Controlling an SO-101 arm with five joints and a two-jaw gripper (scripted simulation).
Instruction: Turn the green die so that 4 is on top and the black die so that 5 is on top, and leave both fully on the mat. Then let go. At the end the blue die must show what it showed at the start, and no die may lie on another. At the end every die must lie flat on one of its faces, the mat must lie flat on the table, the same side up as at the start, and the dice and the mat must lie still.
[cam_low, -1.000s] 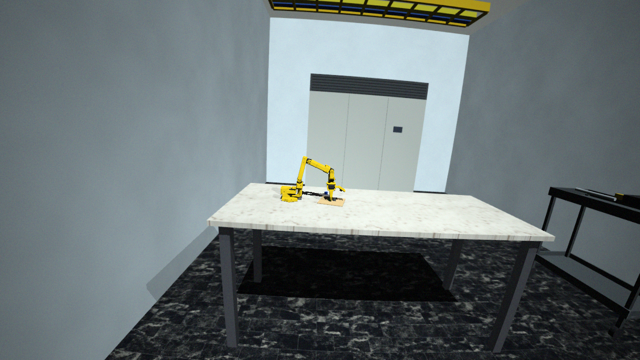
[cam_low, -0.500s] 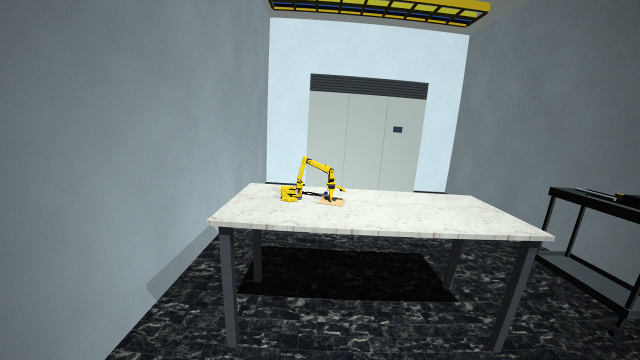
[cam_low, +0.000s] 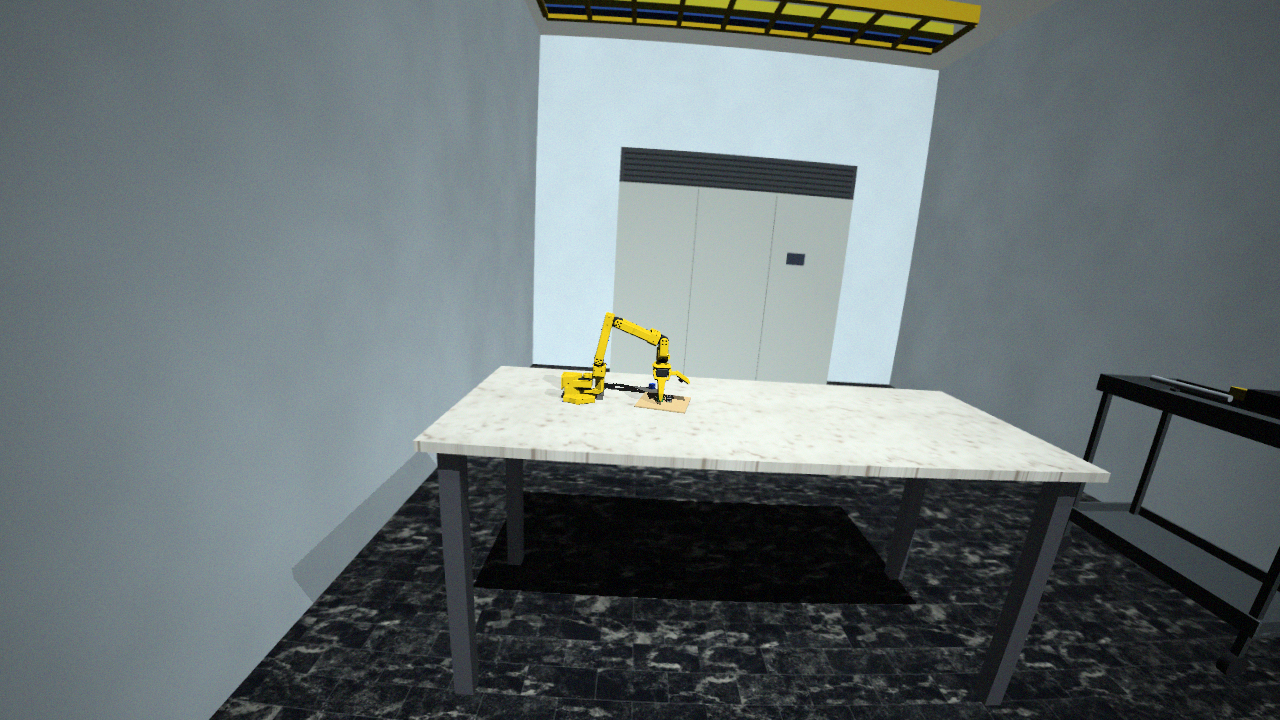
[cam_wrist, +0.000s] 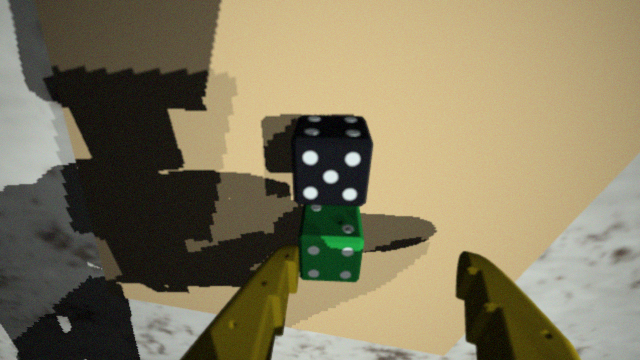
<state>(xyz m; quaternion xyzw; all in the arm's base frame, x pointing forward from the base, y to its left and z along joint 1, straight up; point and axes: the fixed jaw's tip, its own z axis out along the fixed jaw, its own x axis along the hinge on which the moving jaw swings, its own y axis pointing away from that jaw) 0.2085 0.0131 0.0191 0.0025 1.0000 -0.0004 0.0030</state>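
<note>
In the wrist view the green die (cam_wrist: pixel 331 245) lies on the tan mat (cam_wrist: pixel 425 125), with a four-pip face towards the camera. The black die (cam_wrist: pixel 332 161) lies right behind it, close against it, with a five-pip face towards the camera and a four-pip face on its far edge. My gripper (cam_wrist: pixel 376 254) is open just above the mat. The green die sits by the left finger's tip, and a wide gap separates it from the right finger. In the exterior view the arm (cam_low: pixel 626 344) reaches down to the mat (cam_low: pixel 663 402). The blue die is not in the wrist view.
The mat's near edge and the marble table top (cam_wrist: pixel 590 240) show at the right and bottom of the wrist view. The arm's dark shadow covers the mat's left part. A black side rack (cam_low: pixel 1190 483) stands far right of the table.
</note>
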